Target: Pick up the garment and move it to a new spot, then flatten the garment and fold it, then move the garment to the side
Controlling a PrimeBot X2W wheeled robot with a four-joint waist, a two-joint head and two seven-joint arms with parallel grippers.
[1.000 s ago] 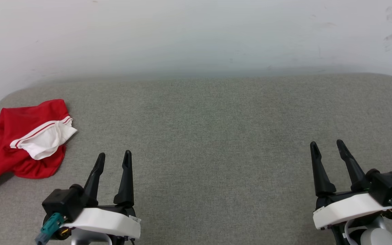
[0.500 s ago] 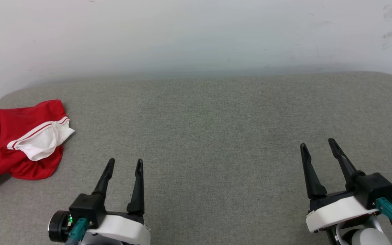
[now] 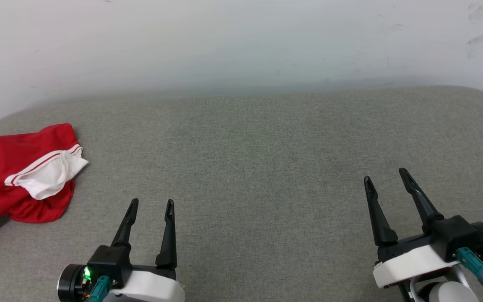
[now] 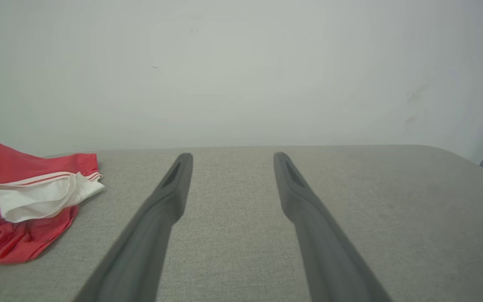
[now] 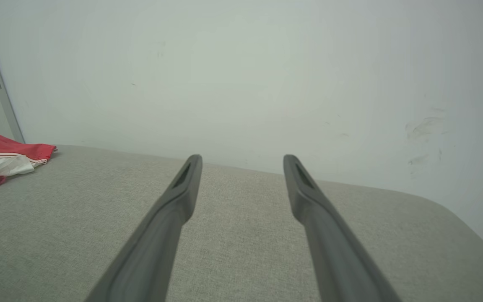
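Status: both grippers empty, nothing started.
- Left gripper (image 3: pixel 151 202): fingers spread moderately wide, nothing between them, hovering over the near-left part of the grey upholstered surface (image 3: pixel 266 167).
- Right gripper (image 3: pixel 385 175): same moderate spread, holding nothing, over the near-right part, well apart from the cloth.
- Garment (image 3: pixel 19 176): crumpled red heap at the left edge, toward the back-left corner. A white sleeve (image 3: pixel 46 180) with striped trim lies on top. It runs out of the head view on the left, so I can't tell if part hangs off the edge.

My read is that pickup comes next, and the left arm is the nearer one.

Risks:
- Pinching only the sleeve or a single layer, so the rest drags bunched and flattening gets harder.
- If part does overhang, a weak pinch could let the garment slide off the left edge.
- Coming down too steep, so the fingertips dig into the soft upholstery and catch that as well as the shirt.
- The right arm has a long reach across, so a two-handed grasp looks awkward from here.
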